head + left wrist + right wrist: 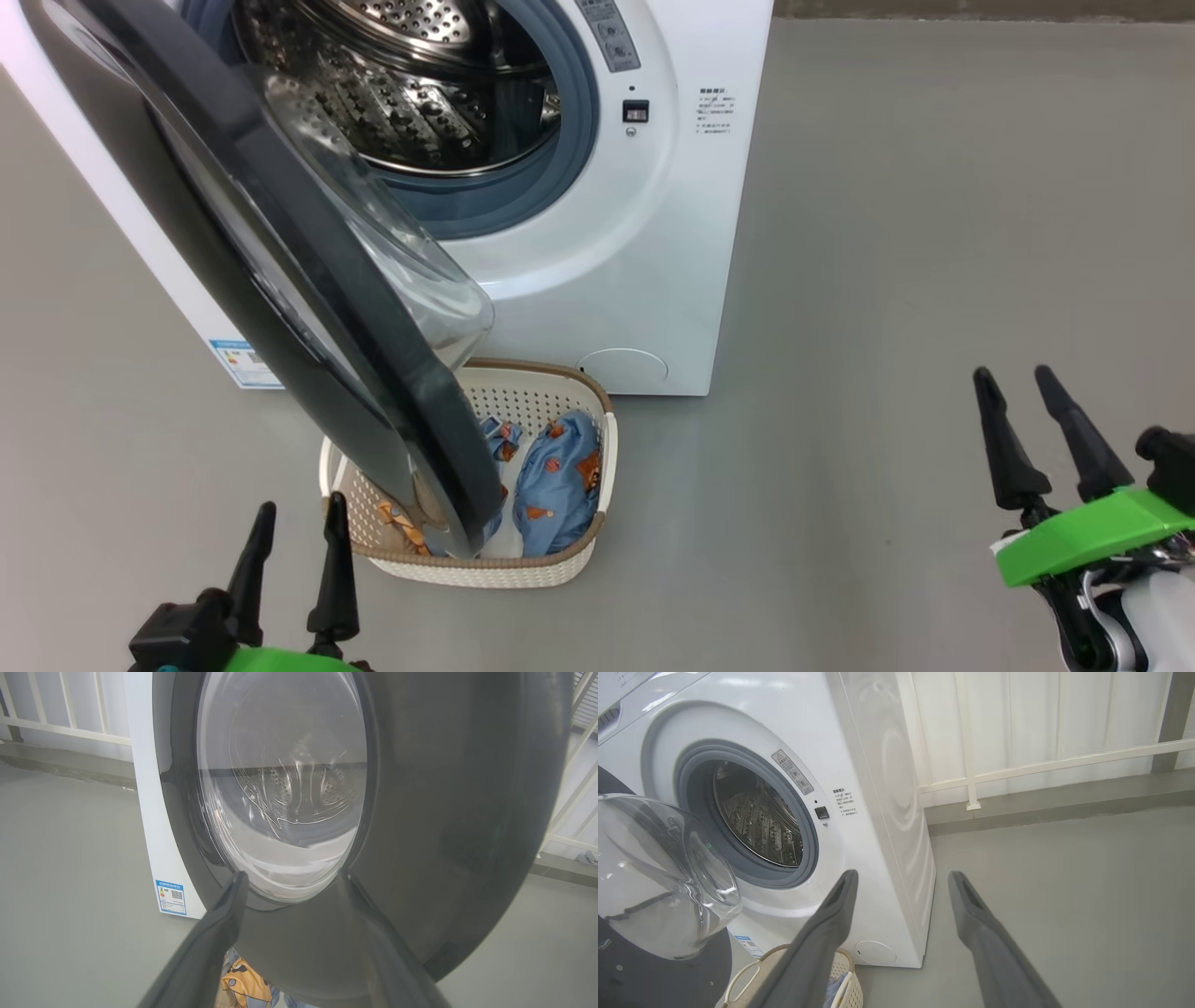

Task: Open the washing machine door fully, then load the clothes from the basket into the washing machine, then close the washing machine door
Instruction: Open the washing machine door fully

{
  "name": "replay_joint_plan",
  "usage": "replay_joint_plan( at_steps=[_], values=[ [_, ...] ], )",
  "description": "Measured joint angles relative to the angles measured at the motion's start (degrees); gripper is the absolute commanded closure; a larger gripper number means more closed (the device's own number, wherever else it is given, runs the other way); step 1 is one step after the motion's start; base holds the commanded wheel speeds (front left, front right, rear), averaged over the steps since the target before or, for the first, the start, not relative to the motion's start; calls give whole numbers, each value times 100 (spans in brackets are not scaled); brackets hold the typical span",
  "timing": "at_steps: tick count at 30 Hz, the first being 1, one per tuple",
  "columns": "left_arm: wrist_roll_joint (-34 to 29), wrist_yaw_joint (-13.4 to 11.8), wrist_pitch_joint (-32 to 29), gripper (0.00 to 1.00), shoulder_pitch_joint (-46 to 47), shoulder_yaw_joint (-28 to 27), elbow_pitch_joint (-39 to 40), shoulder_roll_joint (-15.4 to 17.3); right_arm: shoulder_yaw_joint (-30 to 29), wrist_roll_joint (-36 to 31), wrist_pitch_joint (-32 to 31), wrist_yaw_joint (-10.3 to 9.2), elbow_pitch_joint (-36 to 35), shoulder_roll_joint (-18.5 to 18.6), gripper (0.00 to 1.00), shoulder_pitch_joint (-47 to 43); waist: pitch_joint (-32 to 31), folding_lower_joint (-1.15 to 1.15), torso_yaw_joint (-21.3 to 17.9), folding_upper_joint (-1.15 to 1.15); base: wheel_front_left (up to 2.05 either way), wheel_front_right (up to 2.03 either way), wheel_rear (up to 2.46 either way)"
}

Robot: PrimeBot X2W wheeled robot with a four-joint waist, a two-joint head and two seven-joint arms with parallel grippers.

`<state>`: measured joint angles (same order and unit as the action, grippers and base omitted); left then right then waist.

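At left-centre of frame, door half-swung, overhanging basket of clothes. Both spread, empty: left gripper, right gripper. Opening step looks unfinished; next, push door wider.

The left gripper hangs low on the outer side of the washing machine door, near its bottom rim but apart from it. Its two dark fingers are spread wide, empty and aimed at the door's face. The right gripper stands well apart from the door on its inner, glass-bowl side, its fingers likewise parted and holding nothing, with the tips pointing past the machine's right edge.
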<state>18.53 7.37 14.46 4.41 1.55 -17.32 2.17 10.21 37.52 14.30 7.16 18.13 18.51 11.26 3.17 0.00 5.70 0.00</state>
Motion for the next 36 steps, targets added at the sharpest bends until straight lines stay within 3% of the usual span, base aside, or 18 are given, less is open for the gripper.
replay_joint_plan(
  at_steps=[4,9,24,25,26,27,36],
  values=[
    [0,0,0,0,1,2,-1,0,-387,-588,0,0,-43,-153,0,-169,12,0,30,0,0,0,0],
    [0,0,0,0,2,3,-2,1,-457,-946,0,1,-57,-240,0,-355,23,0,63,0,0,0,0],
    [7,0,0,0,32,14,-75,0,-528,-1316,0,1,54,-318,0,-503,113,0,111,0,0,0,0],
    [15,0,0,5,51,10,-83,0,-522,-1347,0,1,56,-315,0,-503,117,0,116,0,0,0,0],
    [33,0,0,67,75,8,-97,0,-520,-1348,0,1,57,-316,0,-503,120,0,120,0,0,0,0],
    [53,0,0,100,101,-1,-100,-1,-521,-1348,0,1,57,-318,0,-503,122,0,124,0,0,0,0],
    [43,0,0,100,336,-253,264,-4,-537,-1399,0,1,-4,-337,0,-503,117,0,159,0,0,0,0]
  ],
)
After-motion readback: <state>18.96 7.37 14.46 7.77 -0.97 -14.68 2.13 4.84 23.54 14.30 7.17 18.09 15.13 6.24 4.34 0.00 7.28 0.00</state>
